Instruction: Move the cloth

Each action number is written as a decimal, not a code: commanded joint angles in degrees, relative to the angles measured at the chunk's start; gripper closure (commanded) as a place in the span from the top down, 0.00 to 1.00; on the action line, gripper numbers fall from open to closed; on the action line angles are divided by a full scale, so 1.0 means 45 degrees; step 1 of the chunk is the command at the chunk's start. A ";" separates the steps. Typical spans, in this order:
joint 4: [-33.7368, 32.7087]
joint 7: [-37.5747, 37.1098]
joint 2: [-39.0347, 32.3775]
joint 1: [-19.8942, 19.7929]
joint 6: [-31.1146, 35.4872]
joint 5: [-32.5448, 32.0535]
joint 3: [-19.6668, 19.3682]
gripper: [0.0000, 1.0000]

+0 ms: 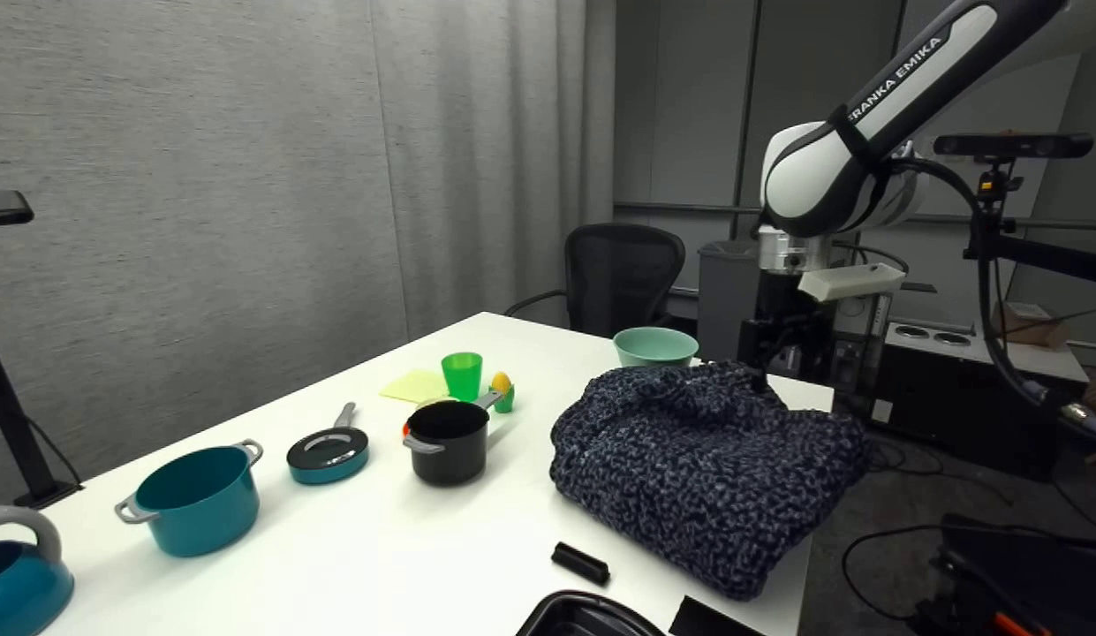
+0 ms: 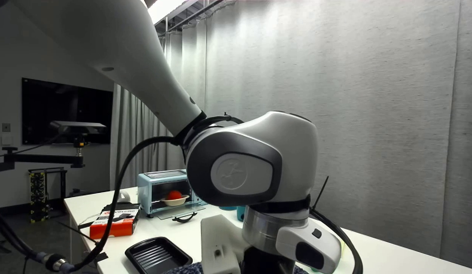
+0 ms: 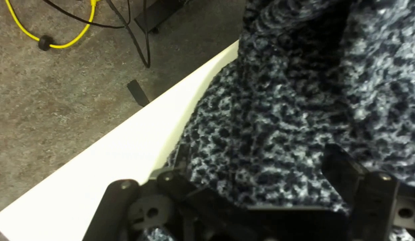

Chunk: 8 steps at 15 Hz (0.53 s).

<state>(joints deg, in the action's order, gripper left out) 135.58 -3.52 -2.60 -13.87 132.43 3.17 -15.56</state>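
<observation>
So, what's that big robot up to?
The Franka robot arm is reaching down to the big navy speckled cloth, which it is meant to move. The cloth lies in a rumpled heap on the white table. The gripper is down close to it but open, so it doesn't seem to be holding the cloth yet. In an exterior view, a mint-green bowl sits just behind the heap.

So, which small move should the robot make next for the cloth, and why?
Probably close the tool gently: in an exterior view it seems to reach the cloth, and in the wrist view its fingers stand apart with cloth showing between them.
</observation>
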 commanded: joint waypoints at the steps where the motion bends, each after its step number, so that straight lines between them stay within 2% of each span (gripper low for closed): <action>1: 0.0601 -0.1842 0.0336 -0.0049 0.1167 -0.1024 -0.0052 1.00; 5: 0.0834 -0.3755 -0.0064 0.0241 0.2213 -0.1697 0.0219 1.00; 8: 0.0847 -0.4952 -0.0466 0.0520 0.2440 -0.2443 0.0404 1.00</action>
<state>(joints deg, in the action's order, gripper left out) 138.84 -20.25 -3.49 -12.85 141.52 -4.07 -14.18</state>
